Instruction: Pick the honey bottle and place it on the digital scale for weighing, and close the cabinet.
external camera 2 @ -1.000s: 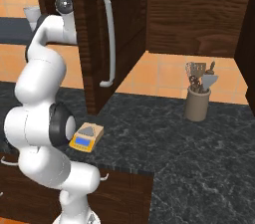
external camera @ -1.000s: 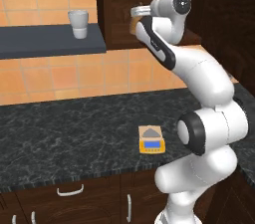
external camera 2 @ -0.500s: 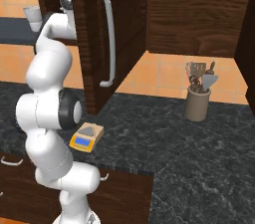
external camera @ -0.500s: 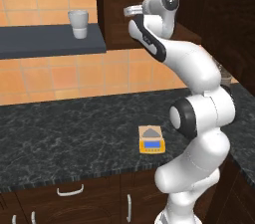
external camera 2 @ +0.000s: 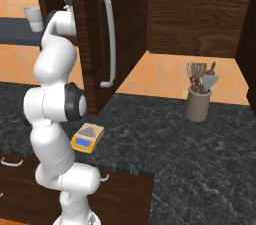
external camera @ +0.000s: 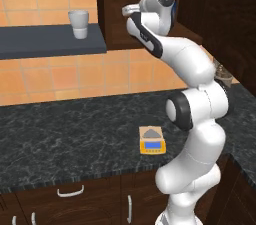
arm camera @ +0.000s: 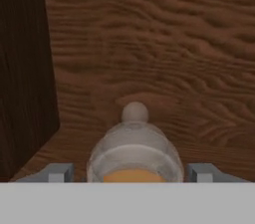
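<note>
Gripper (arm camera: 133, 172) tips show as two grey blocks at the bottom of the hand view, spread wide with one on each side of the honey bottle (arm camera: 134, 151); neither tip clearly touches it, so it is spread around the bottle rather than pinching it. The bottle stands upright on the wooden floor inside the cabinet (arm camera: 149, 44), its long axis vertical and its pale grey cap with the round knob pointing up. A sliver of amber body shows below the cap. Behind it is the grained back wall, and a darker side wall runs down the left of that view.

From the left base view the arm reaches up and to the left, its hand (external camera: 134, 10) at the dark opening of the cabinet (external camera: 120, 4). From the right base view the cabinet door (external camera 2: 107, 29) stands swung open toward the camera, its long silver bar handle (external camera 2: 110, 34) vertical, and the arm's upper part sits just behind the door's edge.

The digital scale (external camera: 151, 140) lies flat on the dark speckled counter (external camera: 65, 139), near the robot's base, with its grey plate bare. A white cup (external camera: 79, 23) stands on the grey shelf (external camera: 50, 41) to the left of the cabinet. A crock of utensils (external camera 2: 199, 98) stands on the counter at the far right.
</note>
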Available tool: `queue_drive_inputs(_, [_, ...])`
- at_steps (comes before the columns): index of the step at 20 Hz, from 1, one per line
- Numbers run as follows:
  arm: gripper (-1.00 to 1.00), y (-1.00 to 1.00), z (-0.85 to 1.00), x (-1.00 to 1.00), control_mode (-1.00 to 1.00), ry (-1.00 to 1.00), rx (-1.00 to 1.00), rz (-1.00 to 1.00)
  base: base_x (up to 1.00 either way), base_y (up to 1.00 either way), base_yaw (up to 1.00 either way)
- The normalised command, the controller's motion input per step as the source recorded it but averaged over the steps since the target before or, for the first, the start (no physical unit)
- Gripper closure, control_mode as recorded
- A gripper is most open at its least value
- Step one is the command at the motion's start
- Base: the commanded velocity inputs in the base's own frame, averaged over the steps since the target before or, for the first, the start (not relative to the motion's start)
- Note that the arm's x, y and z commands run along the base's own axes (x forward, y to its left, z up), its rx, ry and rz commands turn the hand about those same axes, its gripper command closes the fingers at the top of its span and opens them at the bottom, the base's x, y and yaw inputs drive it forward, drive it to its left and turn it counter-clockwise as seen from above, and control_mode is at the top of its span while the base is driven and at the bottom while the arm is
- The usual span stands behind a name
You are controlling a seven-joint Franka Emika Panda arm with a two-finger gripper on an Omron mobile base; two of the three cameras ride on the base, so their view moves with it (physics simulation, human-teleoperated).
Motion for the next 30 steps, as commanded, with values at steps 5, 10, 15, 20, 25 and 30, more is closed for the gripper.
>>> queue_drive_inputs(5, [1.0, 0.02, -0.09, 0.02, -1.0, 0.0, 0.0, 0.0, 0.0, 0.0, 0.0])
queue_drive_inputs(10, [1.0, 0.2, -0.13, -0.39, -1.0, -0.05, 0.01, 0.0, 0.0, 0.0, 0.0])
queue_drive_inputs(15, [1.0, 0.37, -0.14, -0.8, -1.0, -0.11, 0.01, 0.0, 0.0, 0.0, 0.0])
queue_drive_inputs(20, [1.0, 0.18, -0.09, -1.0, -1.0, -0.12, 0.01, 0.0, 0.0, 0.0, 0.0])
queue_drive_inputs(25, [1.0, -0.03, 0.0, -1.0, -1.0, -0.03, 0.04, -0.01, 0.0, 0.0, 0.0])
queue_drive_inputs(30, [1.0, -0.22, -0.18, -1.0, -1.0, 0.06, 0.08, -0.02, 0.0, 0.0, 0.0])
